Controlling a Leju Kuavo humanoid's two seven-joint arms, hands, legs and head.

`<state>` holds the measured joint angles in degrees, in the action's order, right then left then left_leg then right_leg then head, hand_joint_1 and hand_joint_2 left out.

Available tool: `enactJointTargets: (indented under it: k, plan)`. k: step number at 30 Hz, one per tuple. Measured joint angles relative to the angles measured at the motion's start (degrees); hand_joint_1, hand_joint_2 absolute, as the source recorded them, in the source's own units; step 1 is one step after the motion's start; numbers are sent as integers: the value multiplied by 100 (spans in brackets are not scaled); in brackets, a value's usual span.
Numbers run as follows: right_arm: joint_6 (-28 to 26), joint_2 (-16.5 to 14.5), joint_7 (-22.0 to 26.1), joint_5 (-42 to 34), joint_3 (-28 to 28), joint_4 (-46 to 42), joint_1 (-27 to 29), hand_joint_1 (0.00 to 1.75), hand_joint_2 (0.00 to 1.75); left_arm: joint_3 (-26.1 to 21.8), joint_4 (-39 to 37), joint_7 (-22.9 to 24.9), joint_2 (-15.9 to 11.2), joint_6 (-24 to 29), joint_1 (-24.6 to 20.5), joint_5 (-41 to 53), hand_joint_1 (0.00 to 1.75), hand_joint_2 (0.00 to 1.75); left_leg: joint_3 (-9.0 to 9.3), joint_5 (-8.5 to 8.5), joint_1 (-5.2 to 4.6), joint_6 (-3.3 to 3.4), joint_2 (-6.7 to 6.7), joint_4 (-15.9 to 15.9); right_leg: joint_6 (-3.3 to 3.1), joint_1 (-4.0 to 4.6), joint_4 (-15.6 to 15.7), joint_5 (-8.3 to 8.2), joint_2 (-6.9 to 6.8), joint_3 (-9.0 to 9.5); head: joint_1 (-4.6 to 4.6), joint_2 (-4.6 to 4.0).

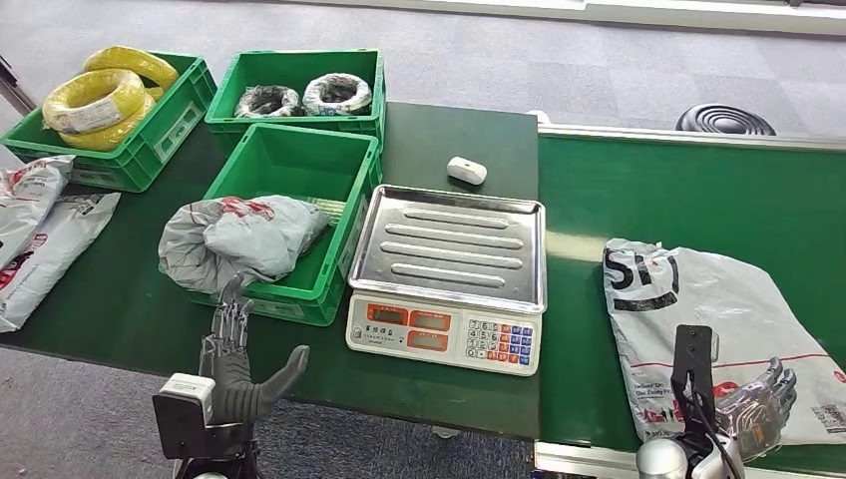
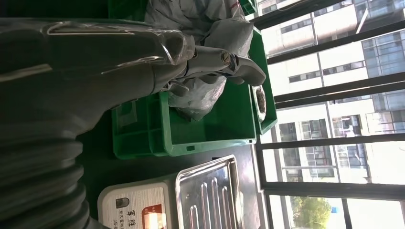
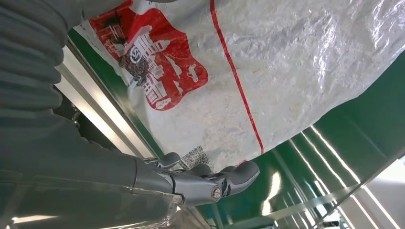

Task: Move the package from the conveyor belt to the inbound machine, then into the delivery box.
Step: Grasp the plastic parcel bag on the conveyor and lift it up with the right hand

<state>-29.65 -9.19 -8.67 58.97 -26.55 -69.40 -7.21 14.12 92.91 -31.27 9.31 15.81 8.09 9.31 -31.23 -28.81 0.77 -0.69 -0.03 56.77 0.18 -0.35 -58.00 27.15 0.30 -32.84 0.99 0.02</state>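
Observation:
A white plastic package (image 1: 713, 314) with black letters and a red print lies flat on the green conveyor belt (image 1: 698, 190) at the right. My right hand (image 1: 755, 401) hovers over the package's near edge, fingers apart, holding nothing; the right wrist view shows its fingers at the package's edge. The scale (image 1: 449, 261) with its bare steel pan stands in the middle. A green crate (image 1: 289, 170) left of it holds a crumpled grey package (image 1: 239, 238). My left hand (image 1: 237, 364) is raised in front of that crate, fingers spread and empty; the left wrist view shows it (image 2: 119, 62) before the grey package (image 2: 200, 90).
Two more green crates stand at the back left, one with yellow cable coils (image 1: 100, 100), one with dark coils (image 1: 304, 95). A small white object (image 1: 466, 170) lies behind the scale. More packages (image 1: 40, 235) lie at the far left. The table's front edge runs close to my hands.

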Motion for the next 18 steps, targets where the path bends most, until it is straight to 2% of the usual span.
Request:
enactJointTargets:
  k: [9, 18]
  plan:
    - [399, -428, -541, 1049, 116, -576, 218, 0, 175, -251, 227, 181, -5, 52, 91, 204, 0, 175, -2, -1, 3, -1, 0, -1, -1, 3, -1, 3, 0, -2, 1, 0]
    - [788, -540, -665, 731, 375, -918, 481, 0, 175, -352, 251, 185, -67, 147, 112, 208, 0, 175, -1, 0, -1, 0, 0, -1, 1, -1, 0, 3, -1, 0, 0, 0]
